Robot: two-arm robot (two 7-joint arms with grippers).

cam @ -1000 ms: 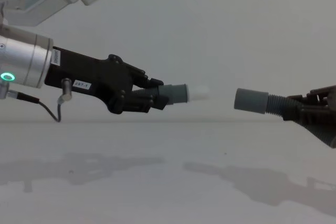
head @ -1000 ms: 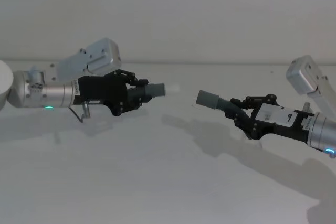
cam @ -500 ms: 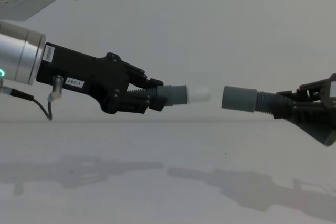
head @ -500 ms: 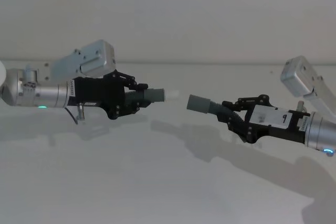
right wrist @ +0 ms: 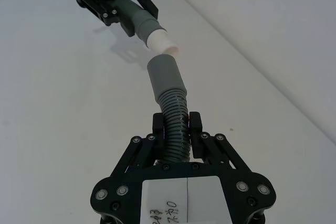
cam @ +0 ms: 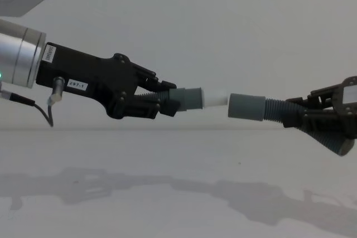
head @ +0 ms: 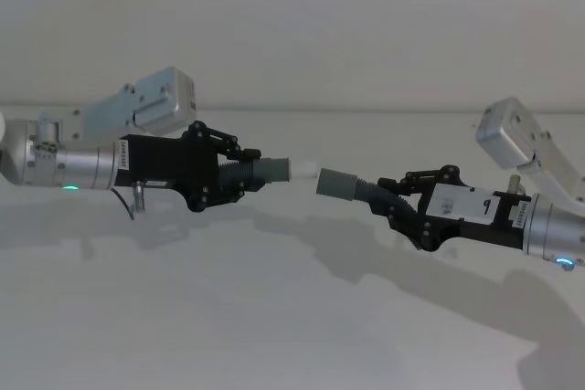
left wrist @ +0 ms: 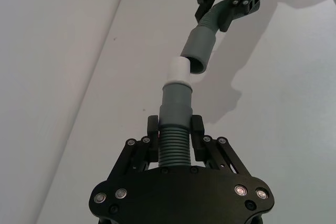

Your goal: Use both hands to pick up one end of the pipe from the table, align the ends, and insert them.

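Above the white table (head: 274,326), left hand (head: 239,173) grips white-tipped pipe (head: 271,171); right hand (head: 391,200) grips cuffed pipe (head: 338,184).

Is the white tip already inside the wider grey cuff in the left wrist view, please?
No, the white tip lies just outside the grey cuff, beside its open mouth and offset to one side.

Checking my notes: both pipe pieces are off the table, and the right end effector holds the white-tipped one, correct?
Not quite. The left end effector holds the white-tipped piece; the right end effector holds the cuffed piece, as the head view shows.
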